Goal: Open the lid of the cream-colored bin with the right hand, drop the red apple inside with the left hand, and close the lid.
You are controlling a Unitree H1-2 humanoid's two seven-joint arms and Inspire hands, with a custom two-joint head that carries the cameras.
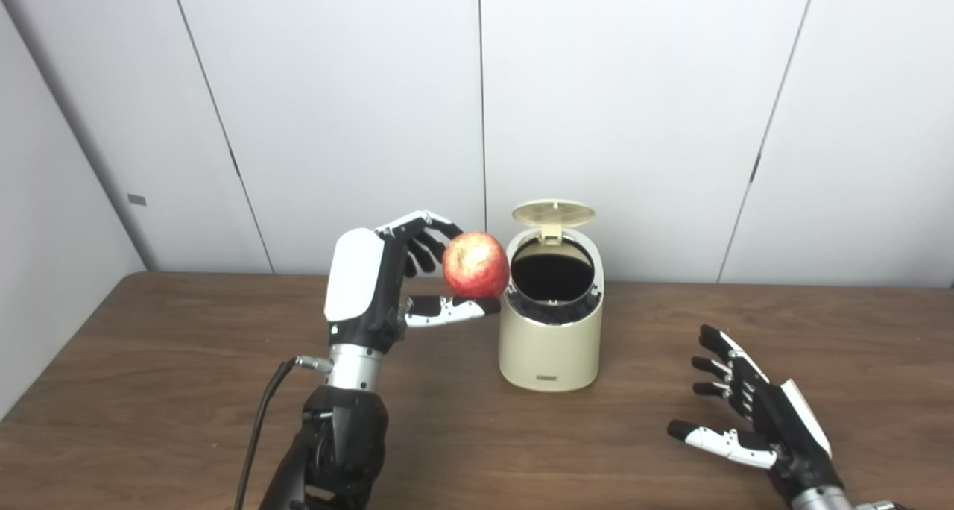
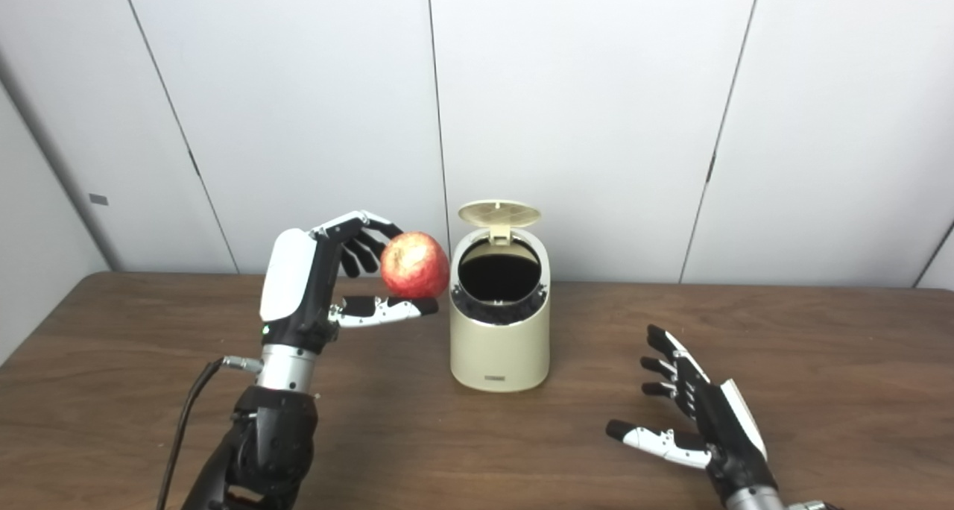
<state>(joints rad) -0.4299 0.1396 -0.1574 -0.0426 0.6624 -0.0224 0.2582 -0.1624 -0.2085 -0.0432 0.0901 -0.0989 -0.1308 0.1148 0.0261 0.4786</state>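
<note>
The cream-colored bin (image 1: 550,346) stands mid-table with its round lid (image 1: 554,212) flipped up at the back, showing a dark opening. My left hand (image 1: 387,279) is raised just left of the bin and is shut on the red apple (image 1: 475,265), which it holds between fingers and thumb beside the bin's left rim, level with the opening. My right hand (image 1: 753,413) is open and empty, fingers spread, low over the table to the right of the bin and nearer to me. The same scene shows in the right eye view, with the apple (image 2: 414,265) next to the bin (image 2: 499,338).
The brown wooden table (image 1: 186,391) runs up to white wall panels (image 1: 626,107) behind. A black cable (image 1: 257,428) hangs from my left wrist.
</note>
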